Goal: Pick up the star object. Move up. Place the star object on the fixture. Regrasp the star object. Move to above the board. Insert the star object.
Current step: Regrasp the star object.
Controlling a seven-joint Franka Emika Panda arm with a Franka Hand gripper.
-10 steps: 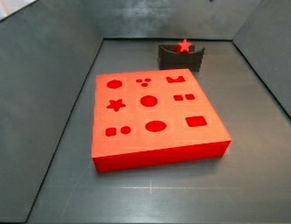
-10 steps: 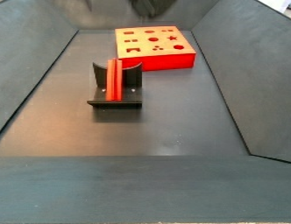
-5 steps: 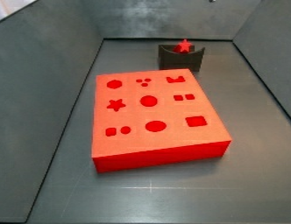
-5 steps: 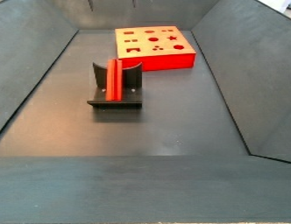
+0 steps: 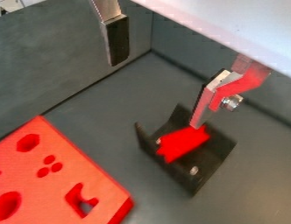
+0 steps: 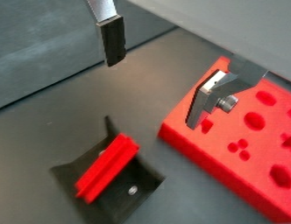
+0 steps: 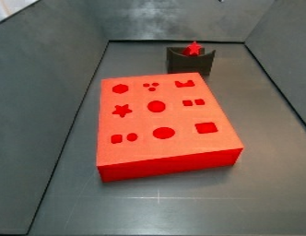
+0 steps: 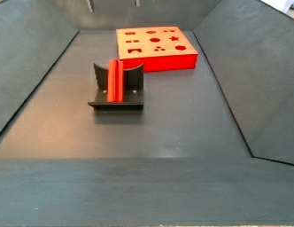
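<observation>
- dark grey floor with sloped grey walls closes in the whole scene in both side views; the arm itself is out of sight in them.
- board lies flat on that floor, a broad bright red slab cut with a star, circles, squares and a crown-like hole, all of them empty; in a wrist view its corner sits below and to one side of the gripper.
- fixture stands apart from the board, a nearly black bracket on a base plate; it holds the star object, which rests in the notch at its top.
- star object is a small bright red peg; a side view shows its five-pointed end poking above the fixture, and a wrist view shows its long ribbed side.
- gripper hangs above the fixture, its two silver fingers spread wide with nothing between them; the peg sits lower down, not touched by either plate.
</observation>
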